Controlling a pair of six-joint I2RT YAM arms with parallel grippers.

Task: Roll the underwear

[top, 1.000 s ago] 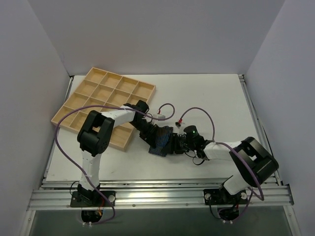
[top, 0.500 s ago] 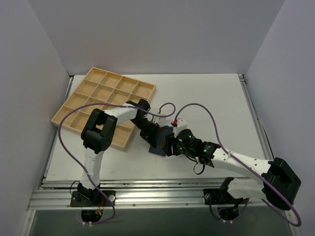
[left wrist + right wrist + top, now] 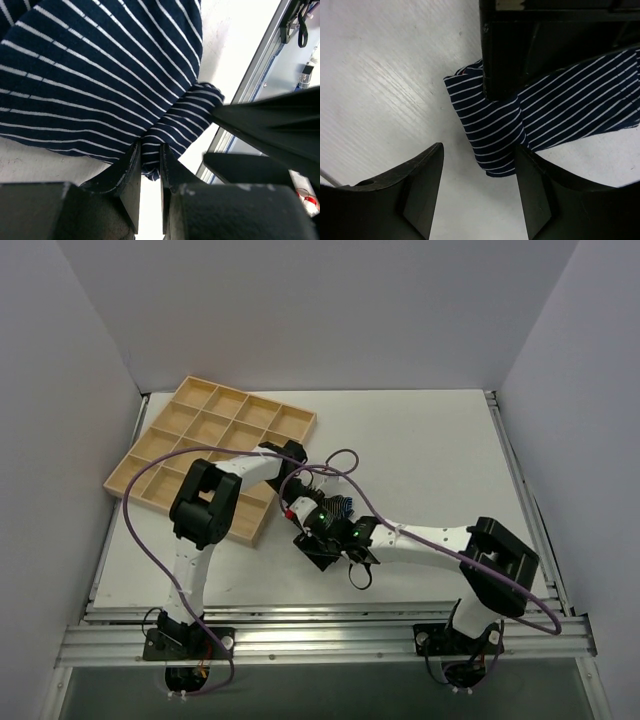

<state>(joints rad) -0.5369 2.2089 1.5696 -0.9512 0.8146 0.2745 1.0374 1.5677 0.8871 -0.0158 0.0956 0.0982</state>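
Two tools crowd one small bunch of cloth, so they may knock together, or the left tool, pinched narrow on only a thin fold at the edge of the underwear, may lose it on a pull and let the bundle spring loose. The right tool hangs wide apart over the cloth's end, holding nothing; closing there might catch just one layer. Navy with thin white stripes, the underwear lies bunched on the white desk near the middle of the overhead frame, right of the wooden tray, mostly hidden under the tools.
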